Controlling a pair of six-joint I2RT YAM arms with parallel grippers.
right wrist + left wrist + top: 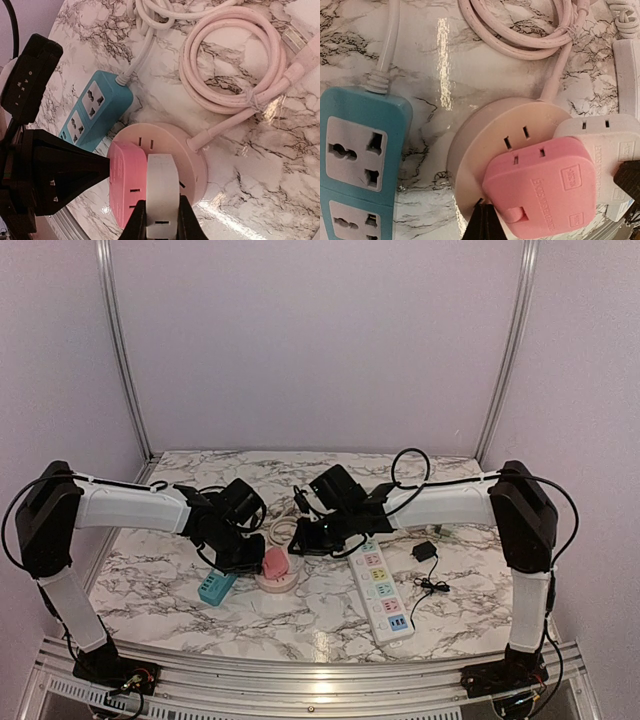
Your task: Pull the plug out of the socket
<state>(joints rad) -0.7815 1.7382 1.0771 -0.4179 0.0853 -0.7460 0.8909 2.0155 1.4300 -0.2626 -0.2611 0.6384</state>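
A round pale-pink socket (170,140) lies on the marble table, with a pink plug (127,185) and a white plug (162,175) standing side by side on its face. My right gripper (162,215) is shut on the white plug, one finger on each flat side. My left gripper (482,212) is shut with nothing in it, its tip pressed on the socket's (480,145) rim beside the pink plug (545,185). From above, both grippers meet over the socket (277,581). Whether the white plug's (605,150) pins still sit in the slots is hidden.
A blue power strip (217,586) lies just left of the socket. A white power strip (380,590) lies to its right. The socket's coiled pink cable (235,65) rests behind it. A small black adaptor (424,551) with a thin lead sits at the right.
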